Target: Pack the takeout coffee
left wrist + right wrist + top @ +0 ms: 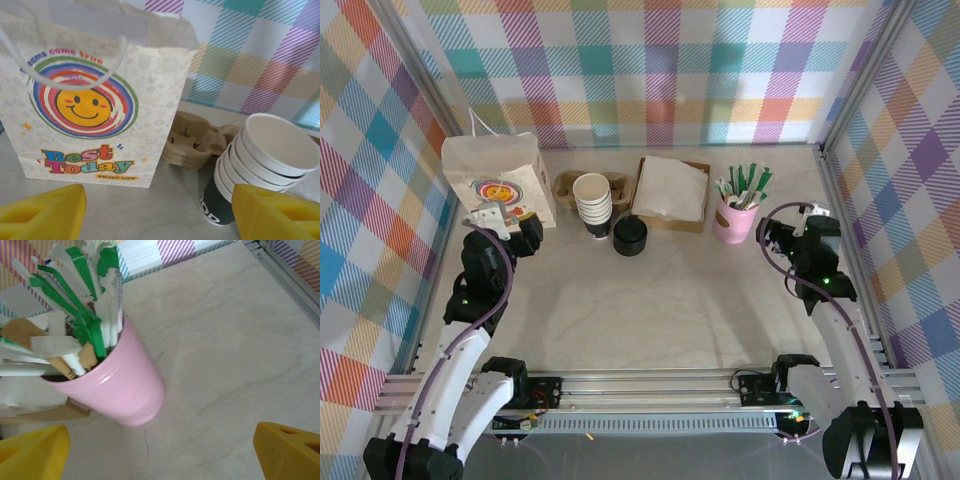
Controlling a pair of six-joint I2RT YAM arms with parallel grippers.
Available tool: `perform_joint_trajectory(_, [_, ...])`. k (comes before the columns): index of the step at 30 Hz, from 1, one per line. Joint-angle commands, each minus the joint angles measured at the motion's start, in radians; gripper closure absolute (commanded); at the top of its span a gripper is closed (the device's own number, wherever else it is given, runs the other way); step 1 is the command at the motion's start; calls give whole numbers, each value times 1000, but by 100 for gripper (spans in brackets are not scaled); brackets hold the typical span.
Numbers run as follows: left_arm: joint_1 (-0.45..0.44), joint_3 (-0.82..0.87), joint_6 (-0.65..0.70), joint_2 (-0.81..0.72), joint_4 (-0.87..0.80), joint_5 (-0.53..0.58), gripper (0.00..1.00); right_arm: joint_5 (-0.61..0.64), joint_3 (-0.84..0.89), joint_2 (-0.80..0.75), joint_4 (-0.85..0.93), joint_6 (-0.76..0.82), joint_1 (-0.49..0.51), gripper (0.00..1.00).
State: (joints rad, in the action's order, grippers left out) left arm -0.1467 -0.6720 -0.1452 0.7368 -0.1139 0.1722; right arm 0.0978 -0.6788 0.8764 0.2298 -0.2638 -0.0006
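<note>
A stack of round black cup lids stands mid-table in front of the napkin tray. The white paper bag (498, 178) with a smiley print (90, 100) stands upright at the back left. My left gripper (510, 222) hovers just in front of the bag. Its yellow fingers (42, 212) are wide apart and open, with bare table between them (160, 220). My right gripper (770, 238) is at the right, beside the pink cup. It is open (160, 455), and nothing lies between its fingers (290, 450).
A stack of lidless cups (592, 205) (270, 150) stands left of the lids, with brown cup carriers (570, 185) (192, 142) behind it. A tray of napkins (670, 190) is at the back centre. A pink cup of sticks (735, 220) (120, 390) stands right. Checked walls enclose the table.
</note>
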Motion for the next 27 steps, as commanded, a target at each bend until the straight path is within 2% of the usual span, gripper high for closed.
perform_joint_trajectory(1, [-13, -96, -22, -17, -217, -34, 24, 13, -75, -11, 149, -46, 17, 7])
perform_joint_trajectory(8, [-13, -238, -51, 4, -333, -68, 26, 43, -243, 58, 247, -82, 112, 10])
perform_joint_trajectory(15, [-14, -433, -55, 117, -492, -115, 33, 142, -471, 188, 337, 19, 312, 9])
perform_joint_trajectory(22, [-26, -630, -86, 226, -673, -157, 36, 132, -751, 355, 474, 109, 454, 10])
perform_joint_trajectory(27, [-49, -739, -106, 298, -756, -130, 39, 119, -854, 451, 492, 106, 535, 12])
